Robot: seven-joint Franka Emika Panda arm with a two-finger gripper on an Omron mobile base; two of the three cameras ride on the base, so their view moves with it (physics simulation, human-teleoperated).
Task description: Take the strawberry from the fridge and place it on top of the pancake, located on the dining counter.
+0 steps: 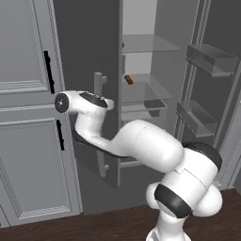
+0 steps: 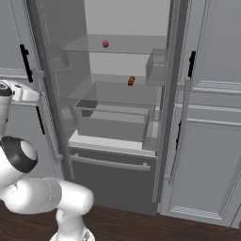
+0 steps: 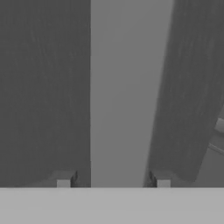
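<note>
The fridge (image 2: 113,181) stands with both upper doors swung wide. On its upper glass shelf lies the small red strawberry (image 2: 105,44), seen as a red sliver at the door's edge (image 1: 123,45) in the left base view. My gripper (image 3: 113,181) is open at the left door's light-grey vertical handle (image 3: 120,87). The bar runs between the two fingertips (image 3: 63,183) with a narrow gap on each side. From the base cameras the hand (image 1: 96,100) sits against that handle (image 1: 100,82), far left of and below the strawberry. The pancake and the dining counter are out of view.
An orange-red and dark banded item (image 2: 131,81) lies on the middle shelf. Clear bins (image 1: 211,59) hang on the open right door. Light-grey panelled cabinets (image 1: 28,141) with black handles flank the fridge. A drawer with a horizontal bar (image 2: 110,163) closes the bottom, above a dark wood floor.
</note>
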